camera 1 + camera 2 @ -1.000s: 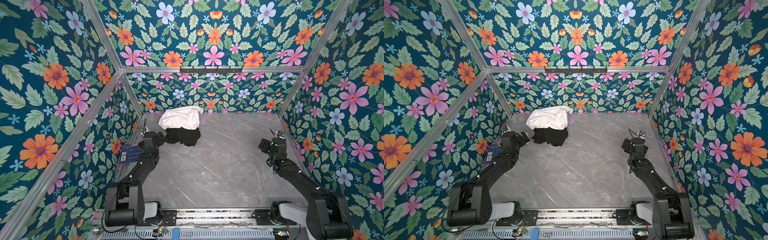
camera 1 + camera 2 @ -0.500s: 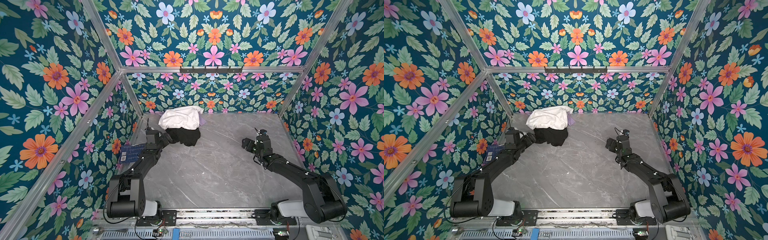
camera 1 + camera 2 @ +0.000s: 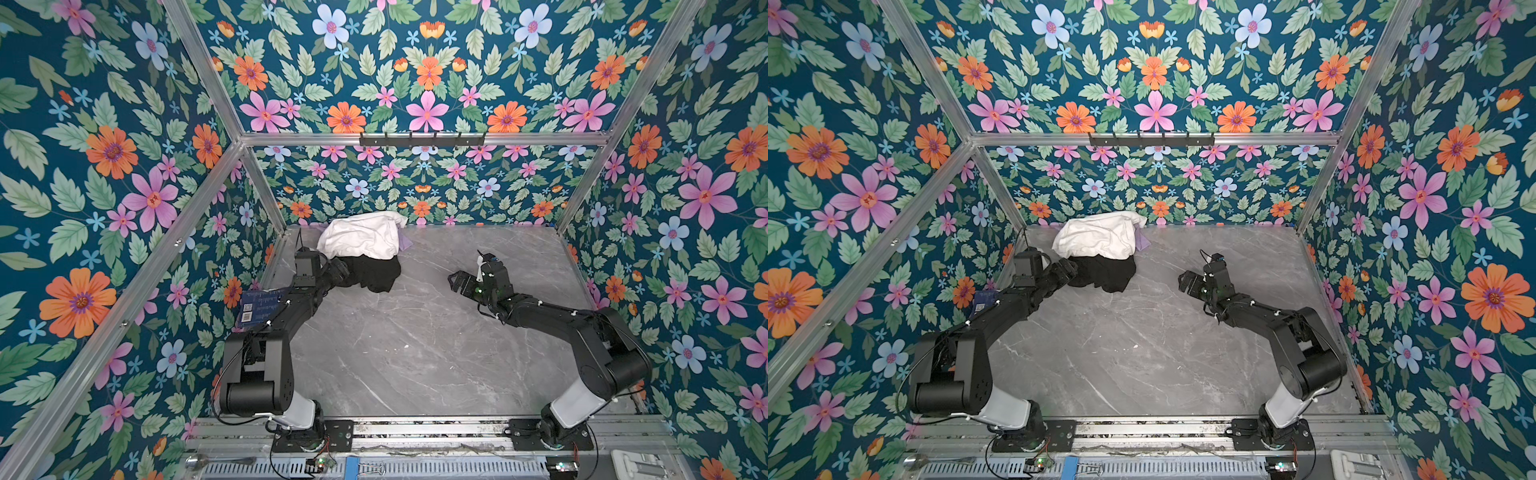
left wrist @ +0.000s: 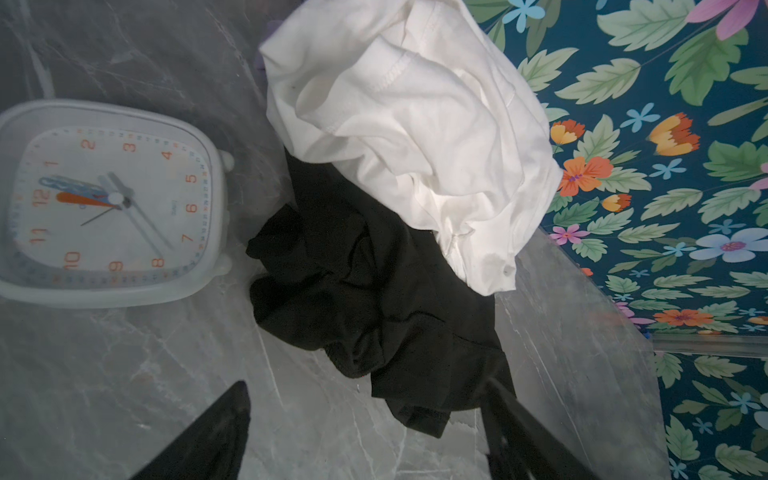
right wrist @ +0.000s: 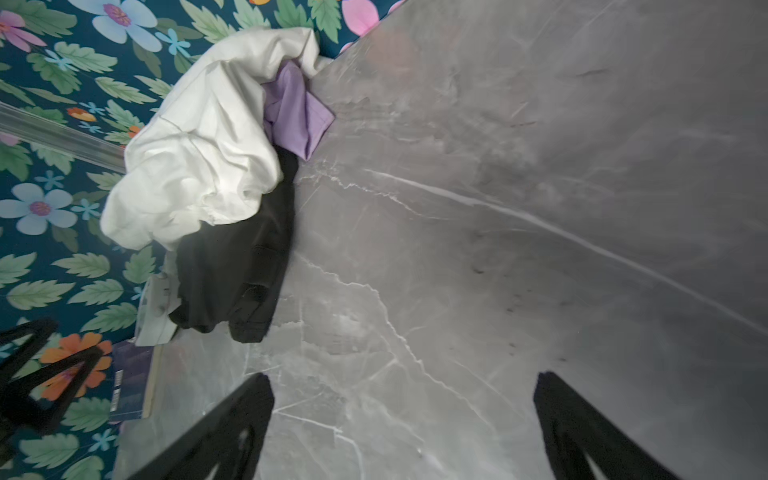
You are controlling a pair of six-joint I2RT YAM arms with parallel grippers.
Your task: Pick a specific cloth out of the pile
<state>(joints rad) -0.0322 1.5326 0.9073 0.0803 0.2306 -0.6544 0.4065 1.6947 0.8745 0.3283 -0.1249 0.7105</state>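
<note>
Walled on three sides with teal wallpaper of orange, pink and pale-blue flowers, framed in aluminium, floored by a grey marble-patterned bench (image 3: 415,340). At the far left corner of the bench, against the back wall, the pile (image 3: 362,249): white garment (image 4: 407,124) draped on top, a fold of lavender garment (image 5: 293,108) poking out at its right side in both top views, the cloth (image 4: 353,291), plain black and crumpled, spilling out from under the white toward the front. Left end effector (image 4: 368,386) right at the near edge of the cloth, spread wide, gripping nothing; one finger (image 4: 523,432) overlapping the black hem in the left wrist view, the other over bare marble. Right end effector (image 5: 403,378) well apart from the pile, above bare bench right of the middle, splayed fully and empty. Beside the cloth, not touching, a white rounded-square clock (image 4: 112,199) with orange numerals 1 to 12; small print below the centre of the dial too blurred to read. Against the left wall, a dark blue card (image 3: 262,306) bearing two QR codes and lines of white print too small to make out.
</note>
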